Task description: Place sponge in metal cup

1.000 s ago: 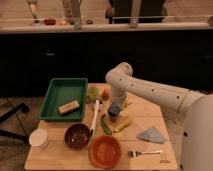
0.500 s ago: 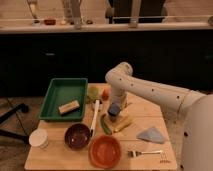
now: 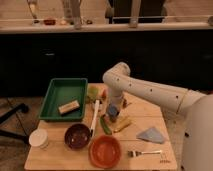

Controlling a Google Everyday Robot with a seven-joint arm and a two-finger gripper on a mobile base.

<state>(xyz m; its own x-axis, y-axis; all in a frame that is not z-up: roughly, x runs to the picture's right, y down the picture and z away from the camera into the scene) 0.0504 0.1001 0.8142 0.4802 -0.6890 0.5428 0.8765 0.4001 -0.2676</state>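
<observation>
The blue-grey part of my gripper is over the middle of the wooden table (image 3: 145,112). My gripper (image 3: 112,101) hangs straight down above the table, at the end of the white arm that reaches in from the right. Only the gripper's lower end shows below its blue-grey part.
A green tray (image 3: 56,92) holding a tan block (image 3: 68,106) stands at the left. A white tub (image 3: 38,137), a dark bowl (image 3: 77,136) and an orange bowl (image 3: 105,150) line the front. A white-handled utensil (image 3: 94,115), fruit (image 3: 95,92), a fork (image 3: 142,152) and a blue-grey cloth (image 3: 151,135) surround my gripper.
</observation>
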